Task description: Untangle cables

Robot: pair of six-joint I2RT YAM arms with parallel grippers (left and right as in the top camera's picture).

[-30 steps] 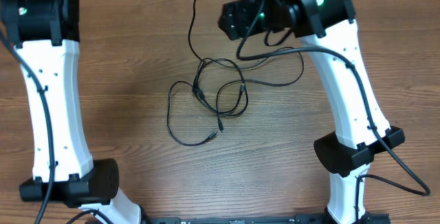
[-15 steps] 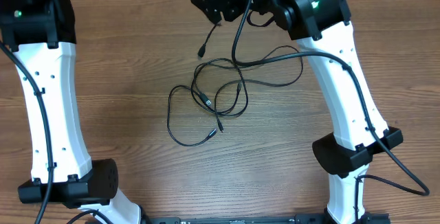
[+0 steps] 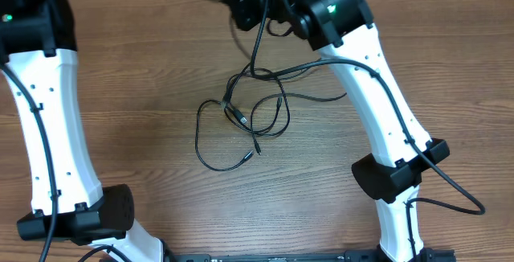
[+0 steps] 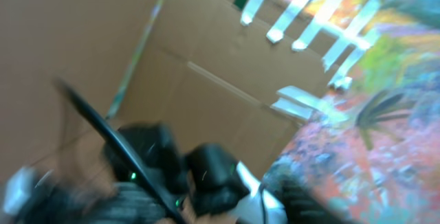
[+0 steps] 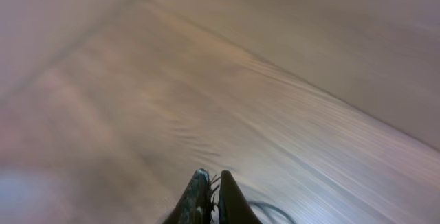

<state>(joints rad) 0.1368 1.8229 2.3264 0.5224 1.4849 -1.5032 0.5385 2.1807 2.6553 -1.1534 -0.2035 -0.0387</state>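
Overhead, out over the table (image 3: 136,109), your right arm (image 3: 377,93) has swung left since a second ago, reaching a strand already held up and closing on it. The cables (image 3: 241,125) lying just left of that arm still look slack and coiled, so I'd guess the knot isn't undone yet. Your right gripper (image 5: 212,177) at that arm's tip is pinched on the strand; the left gripper is all blur, can't tell.

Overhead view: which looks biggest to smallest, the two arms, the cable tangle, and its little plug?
1. Right arm and left arm: they look alike and stand nearer the camera, so I won't rank one over the other.
2. Cable tangle.
3. Plug.
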